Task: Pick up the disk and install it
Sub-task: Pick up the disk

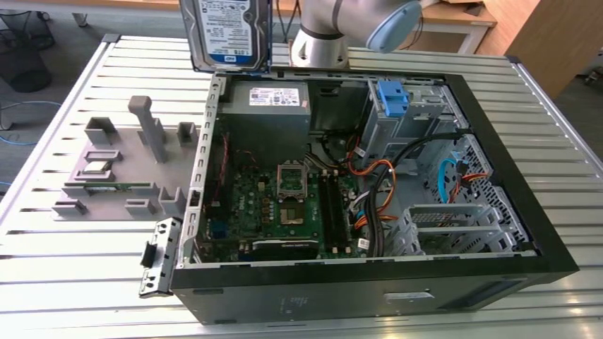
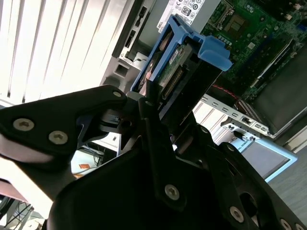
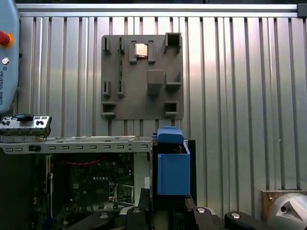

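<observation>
You have the disk (image 1: 229,34) off the desk (image 1: 94,282), held upright at the far edge of the open computer case (image 1: 527,212), label face toward the exterior camera. Its lower edge sits just above the case's far rim, near the grey power supply (image 1: 268,116). In the second wrist view your claw (image 2: 160,112) is clamped narrow on the disk (image 2: 178,64): a black finger (image 2: 147,103) presses one side, and the blue rail with its tab sticks out past the tips. In the first wrist view the blue rail end of the disk (image 3: 173,172) stands above the claw, over the case's edge wall, with the motherboard to one side. Inside the case, the motherboard (image 1: 282,205) lies exposed, and a bare blue bracket (image 1: 390,99) sits in the drive cage toward the exterior view's right. The grey fixture plate (image 1: 104,176) lies on the desk beside the case, at the exterior view's left. The arm (image 1: 349,25) rises behind the case.
</observation>
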